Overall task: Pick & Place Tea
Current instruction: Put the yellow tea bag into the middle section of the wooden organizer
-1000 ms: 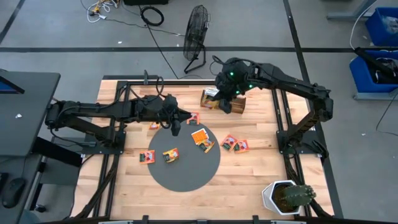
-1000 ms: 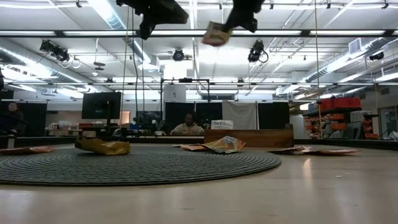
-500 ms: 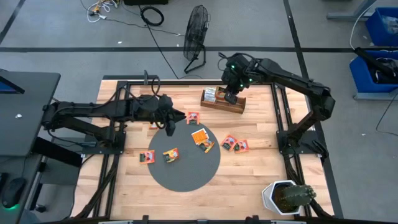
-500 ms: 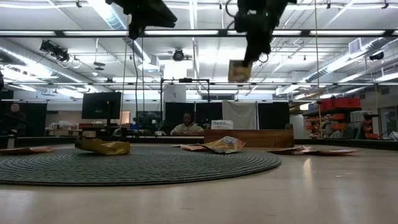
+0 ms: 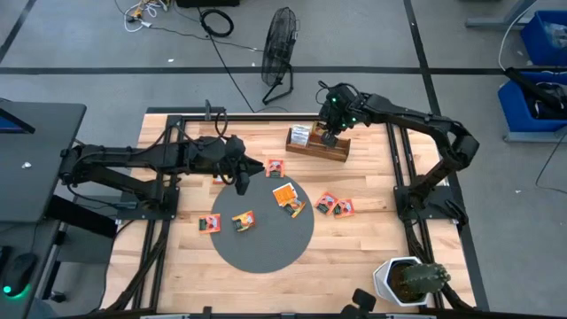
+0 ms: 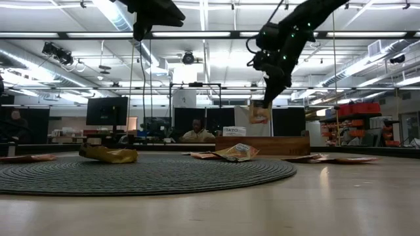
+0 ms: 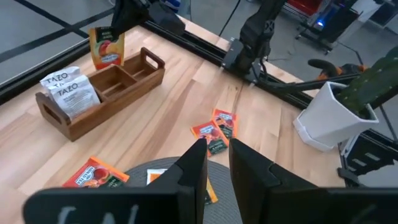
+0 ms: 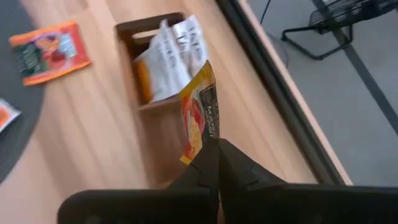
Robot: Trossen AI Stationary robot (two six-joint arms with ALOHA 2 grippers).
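Observation:
My right gripper (image 5: 330,135) is shut on an orange-yellow tea packet (image 6: 259,113), which hangs just above the wooden tray (image 5: 317,144) at the table's far side. White tea packets (image 7: 68,90) stand in the tray's left compartment. More orange tea packets lie flat on the grey disc (image 5: 266,244), such as one (image 5: 285,195) and another (image 5: 243,220); others lie on the wood, like the pair (image 5: 335,206). My left gripper (image 5: 241,182) hovers above the disc's far left edge, open by a narrow gap (image 7: 216,163) with nothing in it. My right gripper pinches the packet's top edge (image 8: 202,138) between its two fingers. The fingers come from above, slanting down. The packet hangs upright below them (image 7: 106,46), clear of the tray and over its middle compartment.
A white pot with a cactus (image 5: 407,280) stands at the near right corner. A floor fan (image 5: 280,44) stands beyond the far edge. A person (image 6: 197,133) sits far behind the table. Bare wood lies near the front edge.
My right gripper has come down from high above the table with the orange-yellow packet, which now hangs just over the wooden tray. The gripper has tipped more steeply downward and stayed shut on the packet.

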